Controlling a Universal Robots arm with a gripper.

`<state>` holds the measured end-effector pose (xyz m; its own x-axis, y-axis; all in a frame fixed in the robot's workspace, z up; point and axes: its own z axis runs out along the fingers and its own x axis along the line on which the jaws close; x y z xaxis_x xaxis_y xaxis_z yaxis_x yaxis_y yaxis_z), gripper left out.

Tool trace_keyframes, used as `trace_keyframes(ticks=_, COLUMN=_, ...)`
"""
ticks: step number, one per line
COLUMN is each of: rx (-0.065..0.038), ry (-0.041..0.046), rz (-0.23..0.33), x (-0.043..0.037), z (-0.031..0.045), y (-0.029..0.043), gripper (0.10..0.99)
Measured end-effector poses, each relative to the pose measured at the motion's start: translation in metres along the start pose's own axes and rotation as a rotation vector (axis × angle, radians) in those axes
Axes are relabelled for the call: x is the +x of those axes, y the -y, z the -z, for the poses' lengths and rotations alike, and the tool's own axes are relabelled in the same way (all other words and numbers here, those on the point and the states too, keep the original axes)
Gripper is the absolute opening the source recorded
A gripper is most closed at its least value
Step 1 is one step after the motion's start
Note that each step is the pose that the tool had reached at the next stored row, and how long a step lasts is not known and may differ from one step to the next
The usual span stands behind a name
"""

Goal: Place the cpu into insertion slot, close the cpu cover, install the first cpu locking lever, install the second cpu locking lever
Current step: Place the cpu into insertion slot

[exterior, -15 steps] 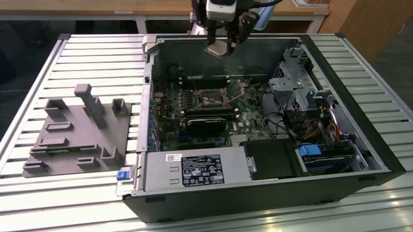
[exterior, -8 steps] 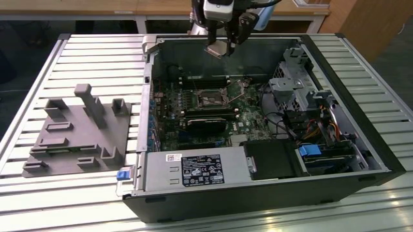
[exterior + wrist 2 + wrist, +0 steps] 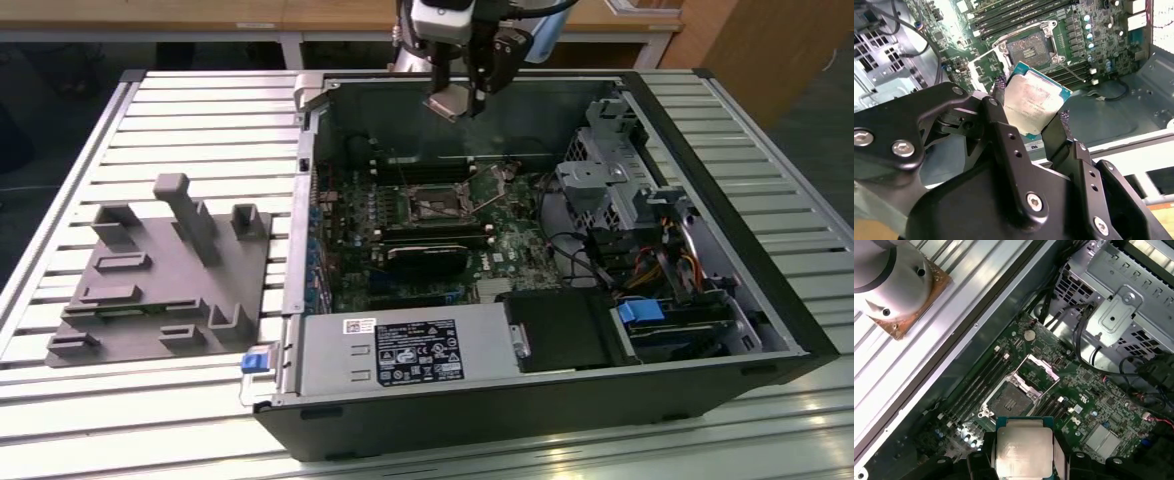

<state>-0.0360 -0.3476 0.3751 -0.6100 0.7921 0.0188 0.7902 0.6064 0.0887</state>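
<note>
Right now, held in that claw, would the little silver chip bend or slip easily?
The cpu looks flat and metal-topped: probably stiff and light. The gripper pinches only two thin edges, so it might slip if bumped.

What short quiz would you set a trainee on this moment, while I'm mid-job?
1. True or false: the cpu already sits in the insertion slot.
2. What do the jaws of the gripper grip? A) a cable B) the cpu C) nothing
3. Fill in: the cpu cover is swung ____, so the slot lies bare.
Key: 1 false, the chip hangs above the motherboard; 2 B; 3 open.
</note>
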Motion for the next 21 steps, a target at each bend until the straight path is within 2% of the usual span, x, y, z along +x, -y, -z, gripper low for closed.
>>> trace_keyframes(ticks=14, rx=-0.003, ry=0.0154, rz=-0.173, x=0.0001, z=-0.002, y=0.0001, gripper=0.541)
trace_keyframes(ticks=21, rx=-0.004, ry=0.0192, rz=-0.215, x=0.0006, z=-0.0056, y=-0.0001, gripper=0.541)
